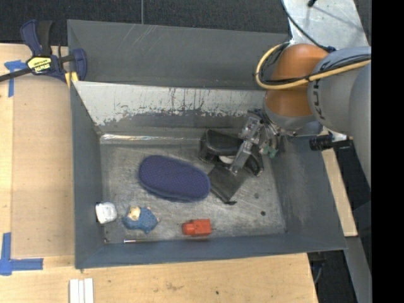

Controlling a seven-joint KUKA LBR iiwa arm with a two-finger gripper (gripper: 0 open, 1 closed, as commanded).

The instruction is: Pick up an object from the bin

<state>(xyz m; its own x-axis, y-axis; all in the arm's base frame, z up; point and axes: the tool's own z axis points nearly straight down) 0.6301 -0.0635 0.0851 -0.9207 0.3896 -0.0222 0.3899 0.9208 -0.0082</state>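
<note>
Resting surface: a grey bin (pixel 189 55) with sloped walls and a flat, scuffed floor; the back wall is streaked with scratches.
Left front: a white tub (pixel 105 213) close to the left wall, with a blue toy (pixel 140 219) with a cream bit just beside it.
Front middle: a red block (pixel 197 228), alone, near the front wall.
Middle: a blue oval pad (pixel 173 177) lying flat, the biggest thing here.
Right back: a black lump (pixel 218 145) near the foot of the back wall, and a black slab (pixel 226 185) touching it on the front side.
Open room: bare floor behind the pad up to the back wall, and in the right front corner between slab and right wall.
Arm: the arm (pixel 341 93) reaches in over the right rim. An orange cover (pixel 293 87) sits at the wrist, ringed by a yellow cable (pixel 260 68), and the wrist tilts down and to the left.
Tool: the tool (pixel 240 163) is low at the right end of the black lump, just above the slab. I cannot tell whether it is open or closed.
</note>
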